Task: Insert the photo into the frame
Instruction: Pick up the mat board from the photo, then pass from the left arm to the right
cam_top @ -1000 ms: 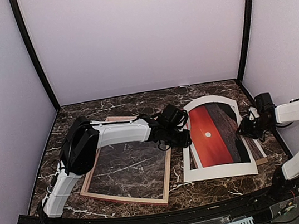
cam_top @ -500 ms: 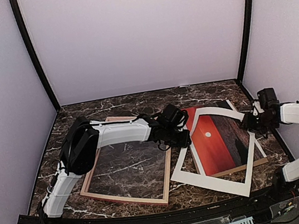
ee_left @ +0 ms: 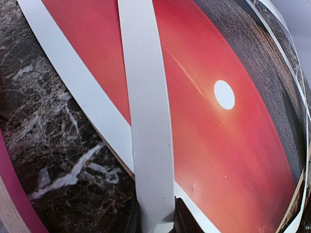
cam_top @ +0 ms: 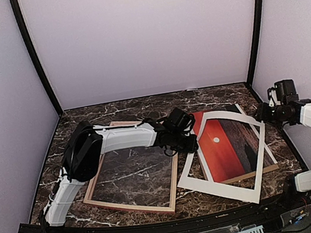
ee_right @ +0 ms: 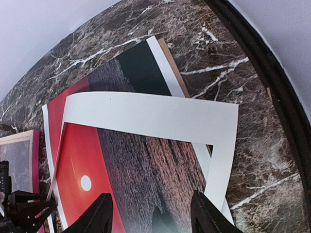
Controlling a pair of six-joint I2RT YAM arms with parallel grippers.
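Observation:
The photo [cam_top: 224,147], a red sunset print with a white sun, lies flat right of centre on a brown backing board. A white mat board [cam_top: 216,192] lies skewed on top of it. My left gripper [cam_top: 185,140] is shut on the mat board's left rail [ee_left: 148,121], pinched at the bottom of the left wrist view [ee_left: 155,221], with the photo [ee_left: 223,145] beneath. The frame [cam_top: 131,205] lies flat at left, its pink rail [ee_left: 12,194] close by. My right gripper [cam_top: 262,113] hovers open [ee_right: 151,216] above the photo [ee_right: 136,165], holding nothing.
The backing board's brown edge [cam_top: 271,166] shows past the photo's right side and at its far corner [ee_right: 172,63]. A black post and wall edge [ee_right: 262,73] run close on the right. The left arm lies across the frame's top.
The right gripper let go of the mat board, opened and drew back up to the right. The mat board swung toward the near side and now lies skewed. The left gripper has not moved.

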